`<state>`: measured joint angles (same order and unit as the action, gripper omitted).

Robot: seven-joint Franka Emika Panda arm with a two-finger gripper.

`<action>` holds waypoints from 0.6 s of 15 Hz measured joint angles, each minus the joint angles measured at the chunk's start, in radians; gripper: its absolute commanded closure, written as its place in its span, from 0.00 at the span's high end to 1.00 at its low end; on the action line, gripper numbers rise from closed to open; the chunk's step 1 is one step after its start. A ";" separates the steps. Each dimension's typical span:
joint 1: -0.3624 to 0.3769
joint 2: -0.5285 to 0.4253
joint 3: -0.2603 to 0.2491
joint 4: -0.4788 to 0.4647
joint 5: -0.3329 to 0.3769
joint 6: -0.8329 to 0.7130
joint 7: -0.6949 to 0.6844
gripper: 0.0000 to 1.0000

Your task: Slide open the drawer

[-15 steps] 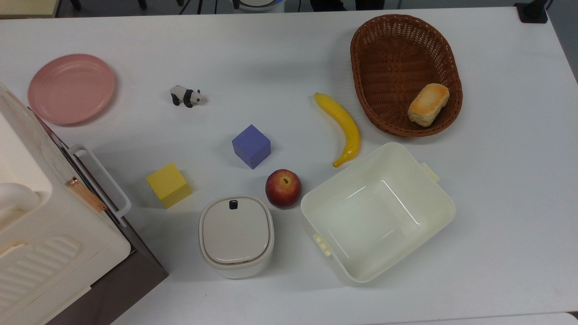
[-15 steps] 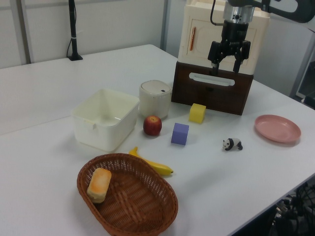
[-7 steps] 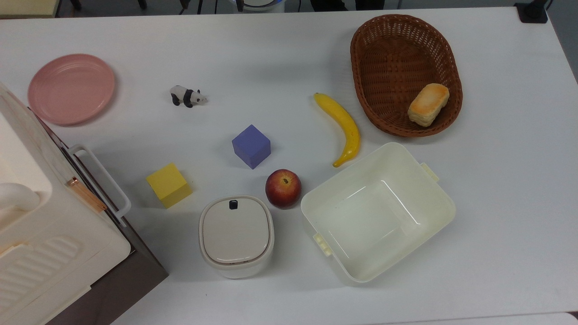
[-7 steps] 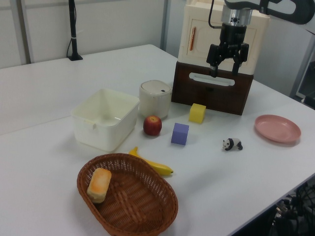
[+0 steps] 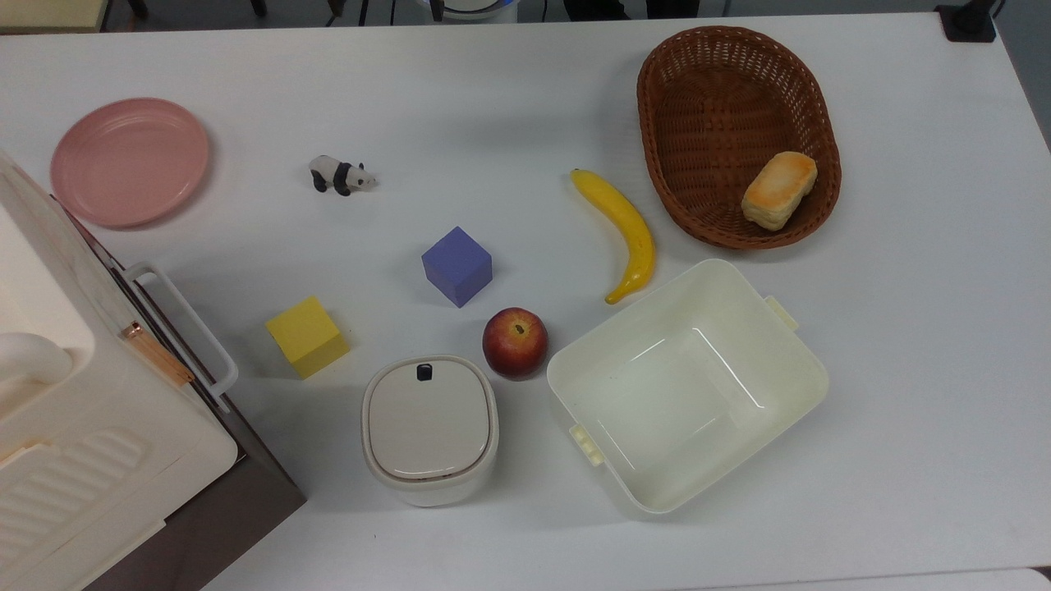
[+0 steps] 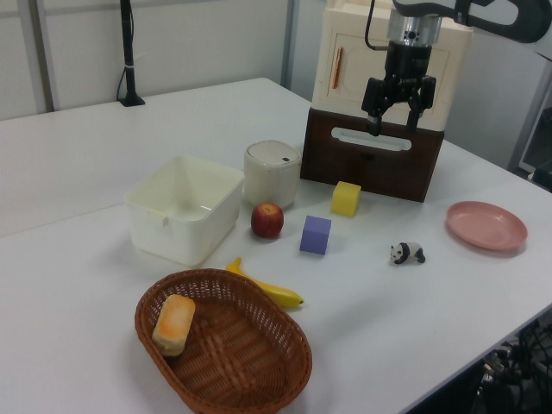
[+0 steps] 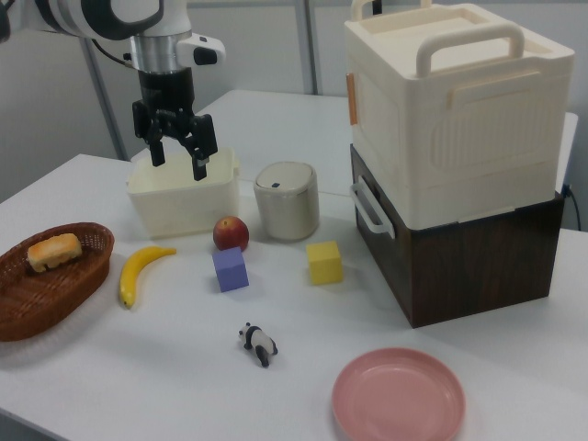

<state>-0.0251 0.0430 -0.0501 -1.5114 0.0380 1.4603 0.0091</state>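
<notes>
The drawer (image 6: 373, 166) has a dark brown front and sits closed under a cream box. Its white bar handle (image 6: 371, 138) runs across the front, and shows again as handle (image 5: 185, 325) and handle (image 7: 368, 208). My gripper (image 6: 393, 128) hangs open in the air with nothing between its black fingers. In the left view it lines up just above the handle. In the right view the gripper (image 7: 177, 165) is well to the left of the drawer (image 7: 459, 262), in front of the cream bin, so it is apart from the handle.
On the white table stand a yellow cube (image 5: 307, 336), a purple cube (image 5: 456, 266), an apple (image 5: 515, 342), a lidded white pot (image 5: 429, 428), a cream bin (image 5: 686, 386), a banana (image 5: 626, 231), a toy panda (image 5: 340, 175), a pink plate (image 5: 130, 161) and a wicker basket (image 5: 706, 123) holding bread.
In the left view the gripper has barely moved. The drawer and the table objects have not moved.
</notes>
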 measured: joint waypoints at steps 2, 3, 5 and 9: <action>0.000 0.000 0.000 0.000 0.000 0.000 0.000 1.00; 0.000 0.000 0.000 0.000 0.000 0.000 0.000 1.00; 0.000 0.000 0.000 0.000 0.000 0.000 0.000 1.00; -0.001 0.004 0.002 -0.003 -0.005 0.058 -0.074 1.00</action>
<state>-0.0262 0.0474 -0.0479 -1.5149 0.0327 1.5180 -0.0648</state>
